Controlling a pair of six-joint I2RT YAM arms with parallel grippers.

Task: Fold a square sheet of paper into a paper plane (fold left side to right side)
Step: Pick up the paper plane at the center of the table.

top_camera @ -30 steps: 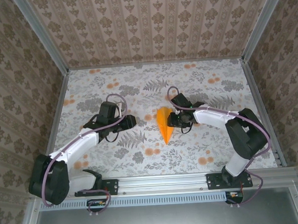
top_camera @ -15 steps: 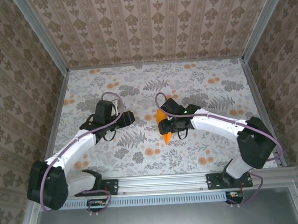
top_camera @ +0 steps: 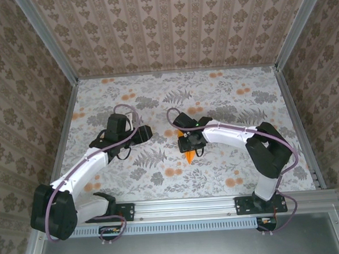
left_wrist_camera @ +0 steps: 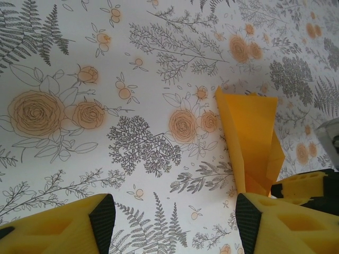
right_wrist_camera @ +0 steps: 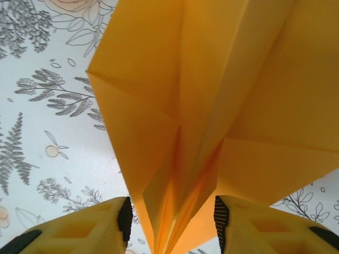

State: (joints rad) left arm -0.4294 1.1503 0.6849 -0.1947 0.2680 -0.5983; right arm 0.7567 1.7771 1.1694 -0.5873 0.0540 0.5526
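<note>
Paper plane (top_camera: 190, 156): lying at the middle of the desk (top_camera: 225, 101), pointed tip facing the arm bases.
Right claw (right_wrist_camera: 172, 225): standing open, fingers (right_wrist_camera: 119, 225) straddling the paper plane's creased folds, slim gaps showing either side.
Left claw (left_wrist_camera: 175, 222): hovering open and empty, left of the plane.

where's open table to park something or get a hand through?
Free: the far strip of floral cloth under the back wall, and the near band by the front rail between the arm bases. Crowded: the centre, where the right gripper straddles the paper plane, with the left gripper open just beside it.
</note>
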